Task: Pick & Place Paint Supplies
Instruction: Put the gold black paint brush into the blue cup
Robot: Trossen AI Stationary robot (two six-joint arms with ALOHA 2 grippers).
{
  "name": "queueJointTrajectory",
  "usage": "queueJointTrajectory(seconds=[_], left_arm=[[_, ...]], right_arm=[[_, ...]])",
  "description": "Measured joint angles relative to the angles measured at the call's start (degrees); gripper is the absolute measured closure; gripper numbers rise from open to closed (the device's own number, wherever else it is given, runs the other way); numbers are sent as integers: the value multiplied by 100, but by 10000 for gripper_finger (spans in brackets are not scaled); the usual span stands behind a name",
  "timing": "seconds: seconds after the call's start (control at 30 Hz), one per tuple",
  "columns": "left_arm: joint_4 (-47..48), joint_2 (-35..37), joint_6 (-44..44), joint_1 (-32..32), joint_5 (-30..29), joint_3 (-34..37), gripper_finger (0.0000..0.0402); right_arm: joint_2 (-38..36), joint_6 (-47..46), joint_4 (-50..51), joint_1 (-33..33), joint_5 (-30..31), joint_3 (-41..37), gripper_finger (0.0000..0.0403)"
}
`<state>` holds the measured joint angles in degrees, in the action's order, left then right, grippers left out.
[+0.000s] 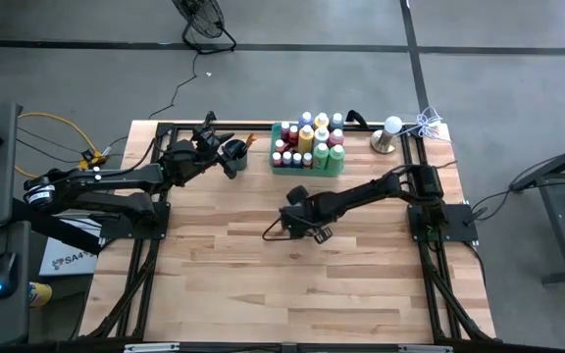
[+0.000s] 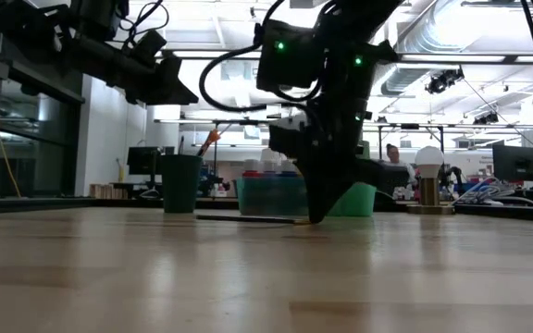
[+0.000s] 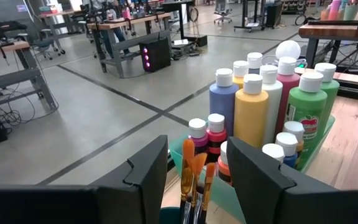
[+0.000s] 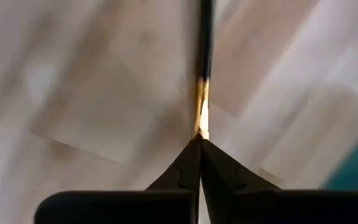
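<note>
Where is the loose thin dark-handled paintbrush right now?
High view: the thin dark-handled paintbrush lies on the table's middle, at the right hand, below the translucent green tray.

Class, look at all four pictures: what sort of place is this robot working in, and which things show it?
Probably a robotics lab or workshop: a bare concrete floor, other workbenches with equipment behind, exposed ceiling ducts, and a person at a far desk.

Two arms work over one worktop [image 1: 263,284]. One green tray [image 1: 281,169] holds the paint bottles [image 1: 307,137]; their caps crowd too tightly for an exact tally, roughly fifteen. Beside the tray stands one dark cup [image 1: 234,152] with three orange-tipped brushes [image 3: 194,171] showing in it. One more paintbrush [image 2: 243,219] lies on the worktop in front of the tray. One pale-topped lamp [image 1: 387,135] stands on the tray's other side.
</note>
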<state>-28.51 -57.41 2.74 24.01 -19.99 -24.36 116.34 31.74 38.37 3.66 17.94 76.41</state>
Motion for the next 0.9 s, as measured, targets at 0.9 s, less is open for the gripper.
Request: queueJointTrajectory(seconds=[0.9], left_arm=[[2,0,-17,0,267,0,238]], right_arm=[[-97,-970,280,-291,-187,19,276]])
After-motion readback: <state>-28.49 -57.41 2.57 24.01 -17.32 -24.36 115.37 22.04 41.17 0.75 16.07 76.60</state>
